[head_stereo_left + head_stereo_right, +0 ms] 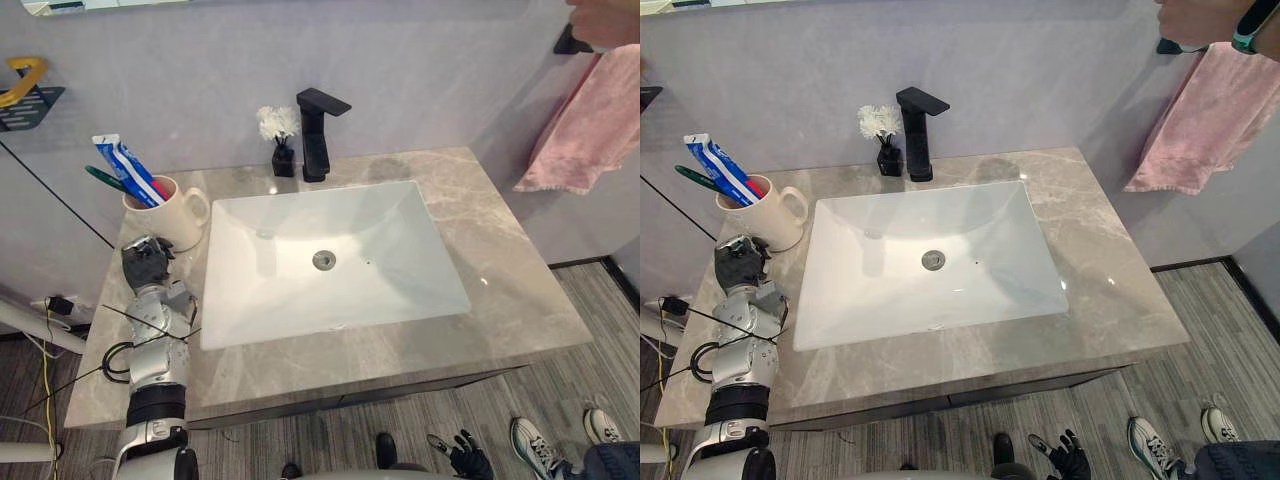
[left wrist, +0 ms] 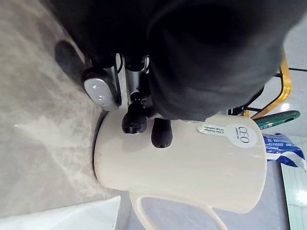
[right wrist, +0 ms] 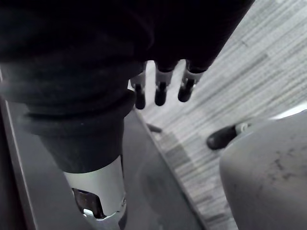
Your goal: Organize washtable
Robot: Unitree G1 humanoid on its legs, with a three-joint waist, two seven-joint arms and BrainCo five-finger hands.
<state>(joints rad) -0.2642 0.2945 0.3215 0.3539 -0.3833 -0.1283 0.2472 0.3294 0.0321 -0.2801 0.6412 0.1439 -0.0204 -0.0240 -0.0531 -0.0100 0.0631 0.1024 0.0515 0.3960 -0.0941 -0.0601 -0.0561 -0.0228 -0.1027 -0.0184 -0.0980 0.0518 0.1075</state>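
1. The cream mug (image 1: 170,215), holding a toothpaste tube (image 1: 128,170), stands on the worktop (image 1: 500,270) at the sink's (image 1: 330,260) 10 o'clock.
2. The left hand (image 1: 148,262) sits at the mug's 6 o'clock, fingers curled nearly shut, fingertips (image 2: 134,122) touching its wall.
3. The right hand (image 3: 160,93) hangs slack, fingers apart.

Wall (image 1: 450,70): was plain pale grey.
Floor (image 1: 590,320): showed grey planks.
Tabletop (image 1: 500,260): was grey veined stone around a white sink (image 1: 380,230).
Towel (image 1: 585,130): pink, hung at right.
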